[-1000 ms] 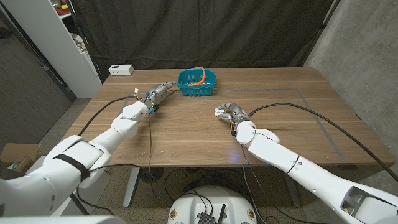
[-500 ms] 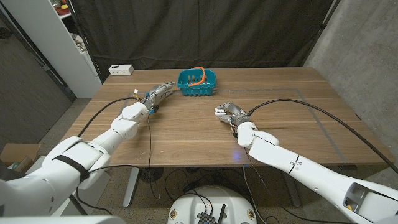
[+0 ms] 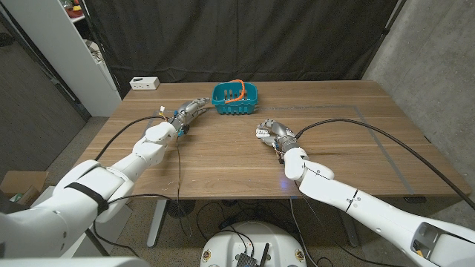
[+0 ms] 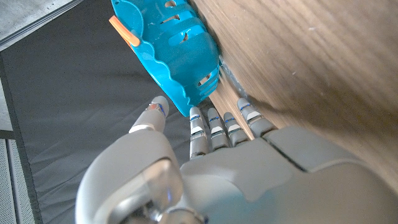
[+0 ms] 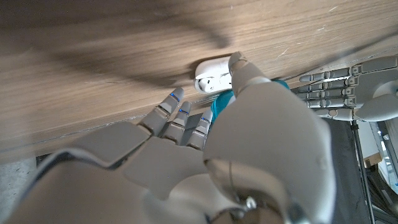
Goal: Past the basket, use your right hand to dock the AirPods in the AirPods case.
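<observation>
Head view: your right hand (image 3: 272, 134) had crept a little further toward the basket (image 3: 235, 99), fingers curled around something white; your left hand (image 3: 188, 113) kept beside the basket.
Left wrist view: fingers apart, holding nothing.
Right wrist view: AirPods case (image 5: 211, 76) lay open on the tabletop (image 5: 93, 68), thumb touching it; docking seemed underway.

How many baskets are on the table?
1. The teal basket sits at the far middle of the table, just beyond the left robot hand. It also shows in the left wrist view, close to that hand's fingertips.
</observation>
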